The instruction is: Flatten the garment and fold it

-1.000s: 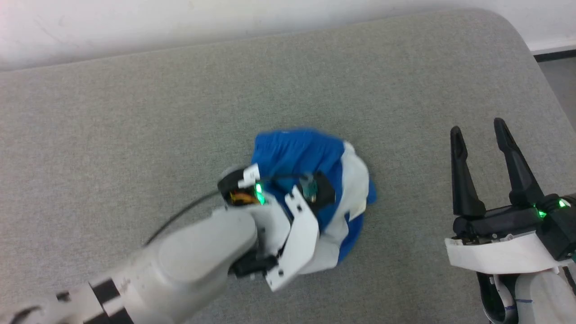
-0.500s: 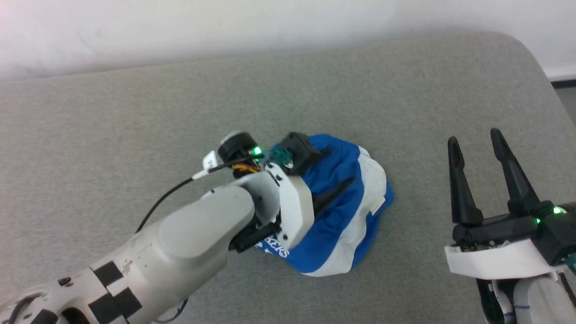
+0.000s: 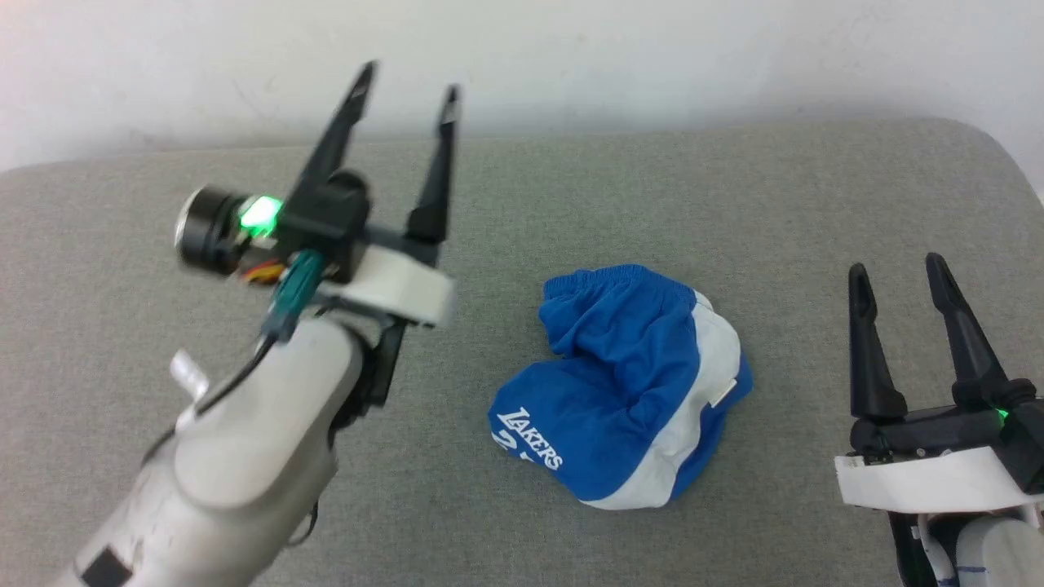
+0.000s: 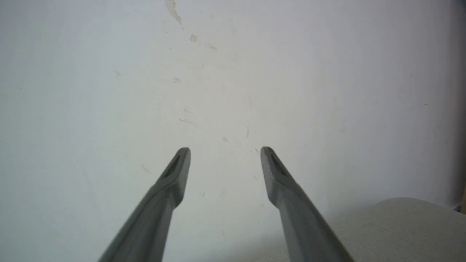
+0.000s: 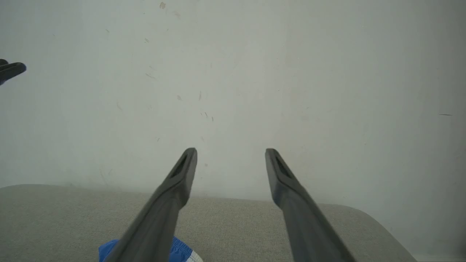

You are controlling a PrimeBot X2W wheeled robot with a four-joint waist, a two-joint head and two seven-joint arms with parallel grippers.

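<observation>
The garment (image 3: 628,383), blue shorts with a white side stripe and white "LAKERS" lettering, lies crumpled in a heap near the middle of the grey padded table (image 3: 734,196). A blue corner of the garment (image 5: 109,253) peeks in at the bottom of the right wrist view. My left gripper (image 3: 408,77) is raised to the left of the heap, open and empty, fingers pointing toward the wall. My left gripper (image 4: 225,150) faces the white wall in its own wrist view. My right gripper (image 3: 897,273) stands open and empty to the right of the heap, also seen as my right gripper (image 5: 230,151).
A white wall (image 3: 652,57) runs behind the table's far edge. The table's rounded far right corner (image 3: 995,155) lies close to my right arm. A fingertip of the left gripper (image 5: 12,70) pokes in at the left edge of the right wrist view.
My left gripper has let go of the garment, opened, and risen up and to the left. The shorts stayed in a heap. The head camera tilted up, showing more wall.
</observation>
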